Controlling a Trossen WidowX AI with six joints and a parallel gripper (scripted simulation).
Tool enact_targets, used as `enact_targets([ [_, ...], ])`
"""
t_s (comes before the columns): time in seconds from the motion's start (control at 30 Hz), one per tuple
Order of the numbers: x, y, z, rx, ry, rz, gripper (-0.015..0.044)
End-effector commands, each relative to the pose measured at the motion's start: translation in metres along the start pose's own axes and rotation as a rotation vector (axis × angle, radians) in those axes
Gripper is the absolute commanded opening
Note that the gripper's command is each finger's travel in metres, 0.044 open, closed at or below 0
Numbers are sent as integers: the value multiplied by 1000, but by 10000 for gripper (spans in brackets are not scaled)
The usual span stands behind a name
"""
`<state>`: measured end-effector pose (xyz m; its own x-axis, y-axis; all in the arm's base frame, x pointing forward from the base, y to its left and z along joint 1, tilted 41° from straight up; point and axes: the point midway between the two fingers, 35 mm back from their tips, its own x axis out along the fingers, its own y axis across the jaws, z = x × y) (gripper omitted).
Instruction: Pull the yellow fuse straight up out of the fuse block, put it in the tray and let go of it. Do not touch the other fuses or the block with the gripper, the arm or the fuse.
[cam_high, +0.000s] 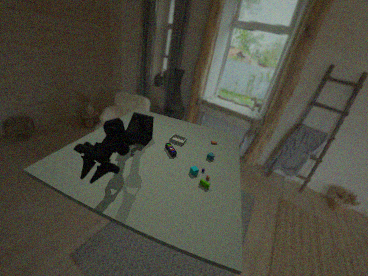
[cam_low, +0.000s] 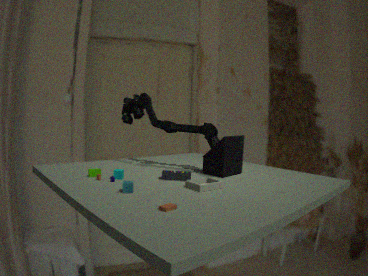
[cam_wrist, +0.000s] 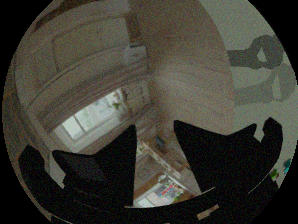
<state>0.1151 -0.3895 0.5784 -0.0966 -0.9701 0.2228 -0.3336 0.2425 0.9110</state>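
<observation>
1. Orange flat block (cam_high: 214, 143) (cam_low: 168, 207) — nearest the exterior view's near corner.
2. White open tray (cam_high: 178, 140) (cam_low: 196, 188), inward from there.
3. Dark oblong fuse block (cam_high: 170, 152) (cam_low: 176, 175) just beside it; coloured specks top it, too blurred to single out the yellow fuse or its tilt. Block's long axis roughly follows the exterior view's left-right line.
4. Black gripper (cam_high: 86, 180) (cam_low: 128, 119) (cam_wrist: 154, 127) — raised, fingers apart, nothing between.
5. Pale tabletop (cam_high: 175, 200) (cam_low: 240, 215); plaster wall (cam_low: 240, 75) behind.
</observation>
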Motion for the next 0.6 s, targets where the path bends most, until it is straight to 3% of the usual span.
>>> enact_targets([
  [0.0, -1, 2, 1, 4, 0, 5, 167],
  [0.13, -16, 41, 16, 83, -4, 106, 74],
  [0.33, -46, 106, 38, 197, 25, 287, 74],
  [0.57, -114, 195, 68, 325, 108, 582, 74],
])
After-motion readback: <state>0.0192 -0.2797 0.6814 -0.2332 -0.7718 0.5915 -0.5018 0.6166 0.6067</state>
